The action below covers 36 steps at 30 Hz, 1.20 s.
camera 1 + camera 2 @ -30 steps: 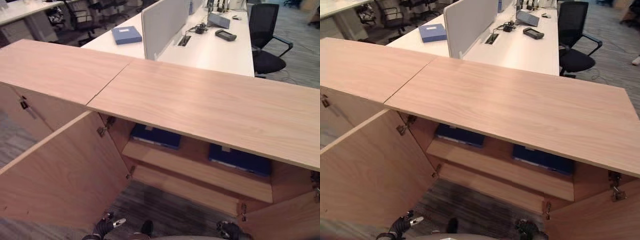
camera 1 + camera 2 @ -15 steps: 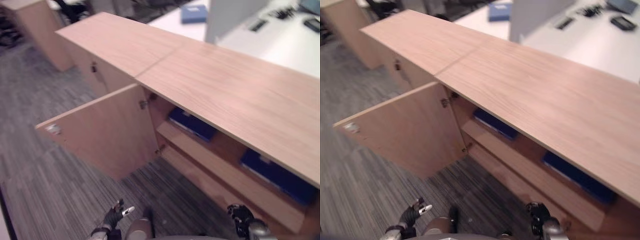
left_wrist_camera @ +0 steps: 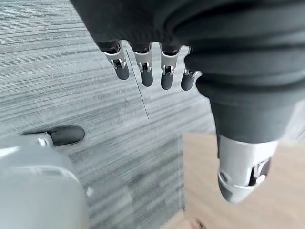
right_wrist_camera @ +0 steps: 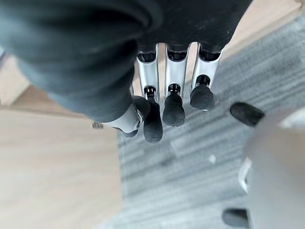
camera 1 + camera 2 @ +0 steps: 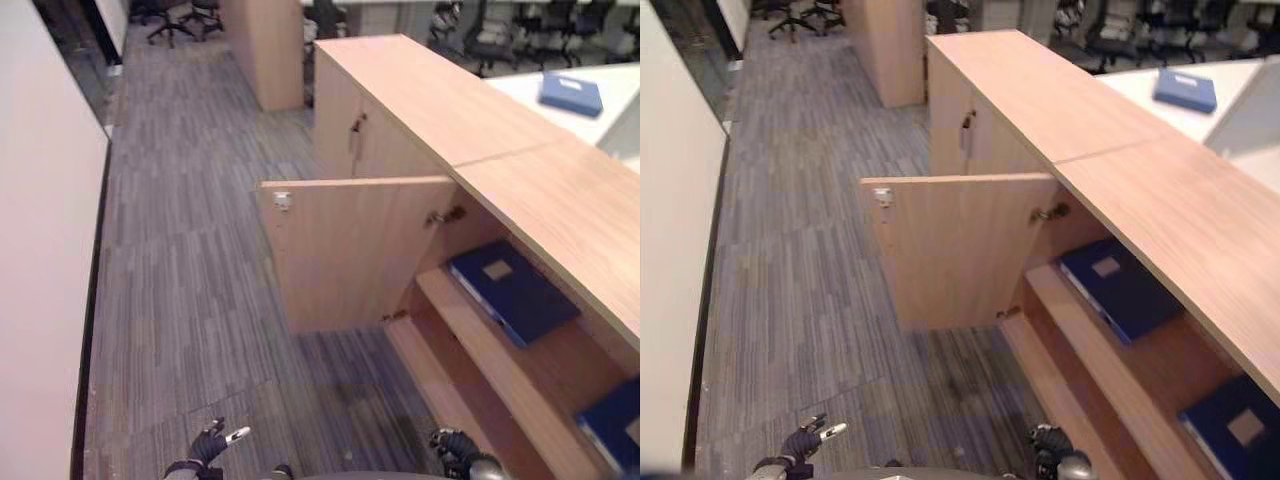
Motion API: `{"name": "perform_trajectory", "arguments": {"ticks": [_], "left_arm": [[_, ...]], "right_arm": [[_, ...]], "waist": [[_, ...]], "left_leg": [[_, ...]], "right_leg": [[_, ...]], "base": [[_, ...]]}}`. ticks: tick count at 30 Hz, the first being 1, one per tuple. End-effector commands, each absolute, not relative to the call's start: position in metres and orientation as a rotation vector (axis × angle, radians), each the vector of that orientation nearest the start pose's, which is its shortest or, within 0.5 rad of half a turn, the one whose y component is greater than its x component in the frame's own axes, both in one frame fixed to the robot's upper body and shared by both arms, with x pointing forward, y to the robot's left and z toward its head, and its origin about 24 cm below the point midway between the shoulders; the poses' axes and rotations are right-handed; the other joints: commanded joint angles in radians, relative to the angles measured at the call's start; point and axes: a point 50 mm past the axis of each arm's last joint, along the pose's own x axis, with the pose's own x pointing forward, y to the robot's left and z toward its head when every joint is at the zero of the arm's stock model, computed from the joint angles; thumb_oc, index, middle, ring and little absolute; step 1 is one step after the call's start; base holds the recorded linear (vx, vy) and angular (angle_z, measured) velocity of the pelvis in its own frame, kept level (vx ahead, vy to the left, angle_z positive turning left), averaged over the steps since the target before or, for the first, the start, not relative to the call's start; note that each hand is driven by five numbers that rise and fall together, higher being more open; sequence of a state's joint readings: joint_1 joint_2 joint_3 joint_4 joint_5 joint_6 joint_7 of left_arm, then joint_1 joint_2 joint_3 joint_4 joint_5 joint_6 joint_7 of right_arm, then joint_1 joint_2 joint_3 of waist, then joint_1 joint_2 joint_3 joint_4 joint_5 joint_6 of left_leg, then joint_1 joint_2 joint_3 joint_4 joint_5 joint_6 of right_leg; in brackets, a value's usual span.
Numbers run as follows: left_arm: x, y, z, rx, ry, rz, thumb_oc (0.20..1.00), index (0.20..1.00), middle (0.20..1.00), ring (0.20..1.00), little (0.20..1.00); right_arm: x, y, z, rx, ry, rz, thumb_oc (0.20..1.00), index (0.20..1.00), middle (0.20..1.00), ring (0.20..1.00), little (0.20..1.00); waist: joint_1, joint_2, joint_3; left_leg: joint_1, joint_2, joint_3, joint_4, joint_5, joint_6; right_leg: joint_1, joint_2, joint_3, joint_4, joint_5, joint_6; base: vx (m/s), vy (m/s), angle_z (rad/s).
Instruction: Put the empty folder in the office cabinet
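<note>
On upper cabinet shelf: blue folder [image 5: 510, 292], lying flat
Cabinet [image 5: 560, 215]: door [image 5: 350, 250] swung open
Desk [image 5: 1140, 85] beyond: second blue folder [image 5: 1185, 89]
Left hand [image 3: 147, 67]: fingers straight, empty, above carpet [image 5: 190, 290]
Right hand [image 4: 171, 102]: fingers relaxed, empty

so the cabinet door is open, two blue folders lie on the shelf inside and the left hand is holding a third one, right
Not quite: the left hand holds nothing; its fingers hang straight over the carpet in the left wrist view. The cabinet door is open, with two blue folders on the shelf inside.
</note>
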State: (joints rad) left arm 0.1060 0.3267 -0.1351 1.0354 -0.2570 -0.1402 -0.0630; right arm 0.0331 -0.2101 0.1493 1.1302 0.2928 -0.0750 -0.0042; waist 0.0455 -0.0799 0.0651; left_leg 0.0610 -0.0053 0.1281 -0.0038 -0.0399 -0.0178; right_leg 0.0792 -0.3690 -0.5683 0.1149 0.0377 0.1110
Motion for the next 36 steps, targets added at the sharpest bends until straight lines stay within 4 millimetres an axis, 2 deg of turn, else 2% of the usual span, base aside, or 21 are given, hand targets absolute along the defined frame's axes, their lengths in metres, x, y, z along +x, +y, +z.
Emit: {"name": "perform_trajectory", "arguments": {"ticks": [1, 2, 3, 4, 5, 6, 8, 12, 16, 18, 20, 25, 29, 30, 31, 32, 34, 35, 36], "left_arm": [[0.112, 0.252, -0.138, 0.142, 0.937, 0.095, 1.000, 1.000, 1.000, 1.000, 1.000], [0.115, 0.252, -0.138, 0.151, 0.931, 0.088, 1.000, 1.000, 1.000, 1.000, 1.000], [0.119, 0.250, -0.137, 0.158, 0.919, 0.075, 1.000, 1.000, 1.000, 1.000, 1.000], [0.119, 0.250, -0.137, 0.158, 0.919, 0.075, 1.000, 1.000, 1.000, 1.000, 1.000], [0.122, 0.251, -0.136, 0.160, 0.915, 0.075, 1.000, 1.000, 1.000, 1.000, 1.000], [0.121, 0.251, -0.136, 0.160, 0.918, 0.075, 1.000, 1.000, 1.000, 1.000, 1.000], [0.116, 0.253, -0.139, 0.171, 0.945, 0.080, 1.000, 1.000, 1.000, 1.000, 1.000], [0.108, 0.252, -0.143, 0.188, 0.980, 0.083, 1.000, 1.000, 1.000, 1.000, 1.000], [0.110, 0.249, -0.143, 0.168, 0.968, 0.097, 1.000, 1.000, 1.000, 1.000, 1.000], [0.111, 0.248, -0.143, 0.172, 0.961, 0.090, 1.000, 1.000, 1.000, 1.000, 1.000], [0.109, 0.248, -0.144, 0.166, 0.971, 0.093, 1.000, 1.000, 1.000, 1.000, 1.000], [0.102, 0.249, -0.146, 0.138, 0.995, 0.131, 1.000, 1.000, 1.000, 1.000, 1.000], [0.095, 0.242, -0.151, 0.111, 1.026, 0.126, 1.000, 1.000, 1.000, 1.000, 1.000], [0.095, 0.242, -0.151, 0.111, 1.026, 0.126, 1.000, 1.000, 1.000, 1.000, 1.000], [0.097, 0.239, -0.151, 0.093, 1.018, 0.125, 1.000, 1.000, 1.000, 1.000, 1.000], [0.097, 0.239, -0.151, 0.092, 1.018, 0.125, 1.000, 1.000, 1.000, 1.000, 1.000], [0.102, 0.237, -0.150, 0.081, 1.000, 0.122, 1.000, 1.000, 1.000, 1.000, 1.000], [0.103, 0.235, -0.150, 0.081, 0.994, 0.120, 1.000, 1.000, 1.000, 1.000, 1.000], [0.104, 0.235, -0.150, 0.079, 0.991, 0.120, 1.000, 1.000, 1.000, 1.000, 1.000]], "right_arm": [[0.121, -0.231, -0.150, -0.051, 1.028, -0.185, 0.200, 0.200, 0.200, 0.200, 0.200], [0.122, -0.230, -0.150, -0.035, 1.023, -0.196, 0.200, 0.200, 0.200, 0.200, 0.200], [0.123, -0.228, -0.150, -0.014, 1.023, -0.205, 0.200, 0.200, 0.200, 0.200, 0.200], [0.123, -0.228, -0.150, -0.014, 1.022, -0.205, 0.200, 0.200, 0.200, 0.200, 0.200], [0.123, -0.229, -0.150, -0.002, 1.022, -0.217, 0.200, 0.200, 0.200, 0.200, 0.200], [0.122, -0.229, -0.151, 0.008, 1.026, -0.223, 0.200, 0.200, 0.200, 0.200, 0.200], [0.115, -0.228, -0.153, 0.019, 1.046, -0.230, 0.200, 0.200, 0.200, 0.200, 0.200], [0.109, -0.229, -0.155, 0.003, 1.064, -0.222, 0.200, 0.200, 0.200, 0.200, 0.200], [0.114, -0.229, -0.153, -0.025, 1.052, -0.206, 0.200, 0.200, 0.200, 0.200, 0.200], [0.114, -0.231, -0.153, -0.050, 1.052, -0.192, 0.200, 0.200, 0.200, 0.200, 0.200], [0.110, -0.232, -0.154, -0.057, 1.066, -0.185, 0.200, 0.200, 0.200, 0.200, 0.200], [0.100, -0.238, -0.155, -0.080, 1.098, -0.193, 0.200, 0.200, 0.200, 0.200, 0.200], [0.093, -0.249, -0.154, -0.106, 1.115, -0.209, 0.200, 0.200, 0.200, 0.200, 0.200], [0.093, -0.249, -0.154, -0.106, 1.115, -0.209, 0.200, 0.200, 0.200, 0.200, 0.200], [0.090, -0.253, -0.153, -0.112, 1.119, -0.219, 0.200, 0.200, 0.200, 0.200, 0.200], [0.090, -0.254, -0.153, -0.112, 1.119, -0.219, 0.200, 0.200, 0.200, 0.200, 0.200], [0.090, -0.259, -0.152, -0.117, 1.116, -0.233, 0.200, 0.200, 0.200, 0.200, 0.200], [0.089, -0.263, -0.151, -0.122, 1.119, -0.247, 0.200, 0.200, 0.200, 0.200, 0.200], [0.088, -0.265, -0.151, -0.121, 1.122, -0.258, 0.200, 0.200, 0.200, 0.200, 0.200]], "waist": [[0.018, 0.048, 0.016], [0.016, 0.048, 0.021], [-0.008, 0.054, 0.026], [-0.008, 0.052, 0.022], [-0.017, 0.057, 0.024], [-0.022, 0.059, 0.022], [-0.025, 0.059, 0.008], [-0.023, 0.055, -0.003], [-0.016, 0.069, 0.012], [-0.003, 0.073, 0.024], [-0.008, 0.072, 0.023], [-0.014, 0.076, 0.012], [-0.026, 0.080, 0.014], [-0.026, 0.080, 0.015], [-0.028, 0.080, 0.025], [-0.028, 0.081, 0.025], [-0.026, 0.073, 0.050], [-0.030, 0.069, 0.064], [-0.031, 0.069, 0.066]], "left_leg": [[0.021, 0.068, -0.024, 0.031, -0.074, -0.057], [0.016, 0.060, -0.041, 0.023, -0.068, -0.051], [0.022, 0.045, -0.078, -0.009, -0.049, -0.038], [0.017, 0.043, -0.078, -0.010, -0.045, -0.037], [0.018, 0.032, -0.103, -0.023, -0.033, -0.030], [0.017, 0.022, -0.123, -0.031, -0.025, -0.023], [0.019, 0.004, -0.158, -0.056, -0.010, -0.013], [0.023, -0.004, -0.162, -0.064, -0.005, -0.012], [0.016, 0.006, -0.151, -0.062, 0.000, -0.009], [0.012, 0.009, -0.129, -0.048, -0.011, -0.011], [0.013, 0.012, -0.120, -0.037, -0.014, -0.017], [0.021, 0.033, -0.110, -0.017, -0.024, -0.033], [0.014, 0.073, -0.097, 0.057, -0.035, -0.071], [0.014, 0.074, -0.097, 0.060, -0.037, -0.071], [-0.006, 0.086, -0.093, 0.121, -0.025, -0.090], [-0.008, 0.087, -0.094, 0.125, -0.027, -0.091], [-0.060, 0.090, -0.109, 0.248, 0.019, -0.109], [-0.098, 0.106, -0.117, 0.314, 0.058, -0.119], [-0.108, 0.119, -0.111, 0.312, 0.069, -0.119]], "right_leg": [[-0.052, 0.007, 0.009, -0.002, 0.025, 0.069], [-0.061, 0.011, 0.038, 0.014, 0.020, 0.074], [-0.097, 0.061, 0.183, 0.045, -0.007, 0.074], [-0.103, 0.059, 0.184, 0.044, -0.004, 0.074], [-0.112, 0.111, 0.265, 0.045, -0.035, 0.072], [-0.116, 0.141, 0.308, 0.050, -0.052, 0.069], [-0.099, 0.184, 0.336, 0.031, -0.075, 0.049], [-0.065, 0.190, 0.341, -0.019, -0.072, 0.047], [-0.099, 0.181, 0.321, 0.029, -0.065, 0.056], [-0.096, 0.150, 0.258, 0.042, -0.064, 0.061], [-0.083, 0.148, 0.249, 0.028, -0.068, 0.057], [-0.067, 0.166, 0.270, 0.004, -0.078, 0.037], [-0.028, 0.203, 0.285, -0.043, -0.096, 0.011], [-0.027, 0.204, 0.284, -0.044, -0.096, 0.010], [-0.010, 0.219, 0.289, -0.054, -0.110, -0.004], [-0.010, 0.220, 0.288, -0.055, -0.111, -0.005], [0.003, 0.225, 0.300, -0.054, -0.118, -0.025], [0.017, 0.231, 0.306, -0.058, -0.130, -0.036], [0.026, 0.233, 0.309, -0.065, -0.134, -0.037]], "base": [[-0.01, 0.143, 0.27], [0.01, 0.166, 0.20], [0.00, 0.167, 0.25], [0.01, 0.198, 0.34], [0.02, 0.127, 0.65], [0.06, 0.150, 0.82], [0.10, 0.043, 0.94], [0.05, -0.025, 0.49], [-0.04, -0.057, -0.11], [-0.03, -0.092, -0.16], [0.03, -0.113, -0.31], [0.06, -0.141, -0.15], [0.06, -0.172, -0.15], [0.03, -0.148, -0.16], [0.01, -0.099, -0.09], [0.01, -0.130, -0.03], [0.00, -0.094, -0.07], [0.06, -0.083, -0.20], [0.11, -0.040, -0.31]]}}
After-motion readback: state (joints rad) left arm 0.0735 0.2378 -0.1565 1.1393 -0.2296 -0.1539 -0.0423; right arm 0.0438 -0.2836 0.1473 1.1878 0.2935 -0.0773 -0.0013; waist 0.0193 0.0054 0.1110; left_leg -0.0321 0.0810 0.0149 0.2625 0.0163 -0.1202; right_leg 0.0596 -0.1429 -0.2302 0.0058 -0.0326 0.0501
